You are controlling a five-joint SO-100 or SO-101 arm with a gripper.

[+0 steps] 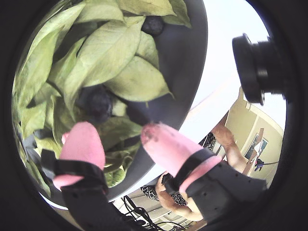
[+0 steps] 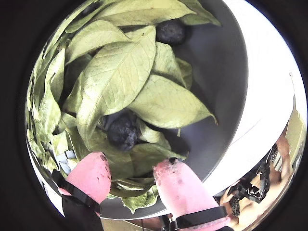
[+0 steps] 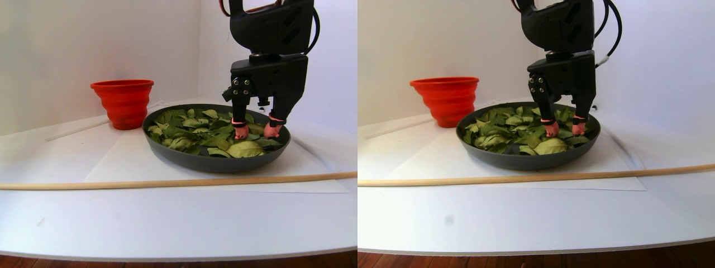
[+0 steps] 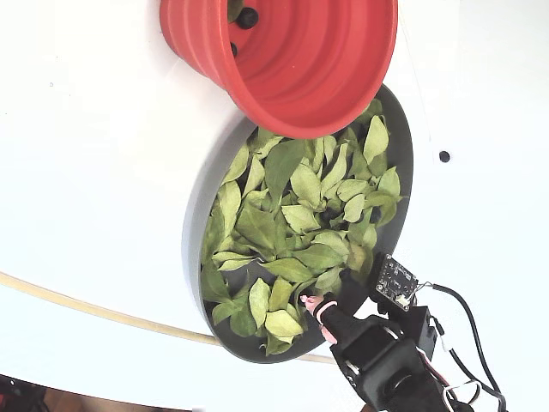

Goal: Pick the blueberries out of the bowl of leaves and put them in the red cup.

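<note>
The dark grey bowl holds many green leaves. My gripper hangs open over its right part, pink fingertips down among the leaves and nothing between them. In both wrist views a dark blueberry lies half under a leaf just beyond the gap of the gripper. A second blueberry rests farther off by the bowl wall. The red cup stands behind the bowl on the left. The fixed view shows dark berries inside the red cup.
A thin wooden rod lies across the white table in front of the bowl. A small black dot marks the surface beside the bowl. A black camera juts out at the gripper's side. White walls stand close behind.
</note>
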